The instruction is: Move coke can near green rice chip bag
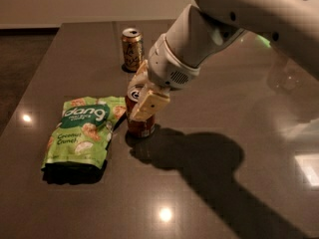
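Note:
The coke can (142,125) is red-orange with a silver top. It stands upright on the dark table, right beside the right edge of the green rice chip bag (80,131). The bag lies flat, with white "dang" lettering on a dark-green patch. My gripper (136,99) comes down from the upper right on the white arm (199,39). Its cream fingers (148,104) sit on either side of the can's upper half and are opening. The front finger hides part of the can's label.
A gold-and-brown patterned can (132,49) stands upright behind the coke can, toward the table's far edge. The arm's shadow falls across the table (224,183) to the right of the can. The table's left edge runs beside the bag.

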`<control>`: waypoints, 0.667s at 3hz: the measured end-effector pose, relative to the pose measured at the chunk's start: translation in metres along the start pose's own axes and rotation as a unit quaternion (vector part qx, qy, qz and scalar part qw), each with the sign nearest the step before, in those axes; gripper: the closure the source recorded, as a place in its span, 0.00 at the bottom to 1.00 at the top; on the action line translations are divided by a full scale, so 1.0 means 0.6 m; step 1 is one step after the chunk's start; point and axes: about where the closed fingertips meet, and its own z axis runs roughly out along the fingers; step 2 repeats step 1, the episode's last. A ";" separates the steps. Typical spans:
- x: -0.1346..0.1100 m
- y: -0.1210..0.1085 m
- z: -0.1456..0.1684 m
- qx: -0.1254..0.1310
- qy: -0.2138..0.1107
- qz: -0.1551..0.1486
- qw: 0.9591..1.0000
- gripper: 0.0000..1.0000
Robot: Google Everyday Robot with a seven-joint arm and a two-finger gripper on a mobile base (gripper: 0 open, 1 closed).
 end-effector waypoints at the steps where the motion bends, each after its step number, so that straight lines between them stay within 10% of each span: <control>1: -0.003 0.002 0.000 0.000 0.001 -0.002 1.000 0.00; 2: -0.003 0.002 0.000 0.000 0.001 -0.002 1.000 0.00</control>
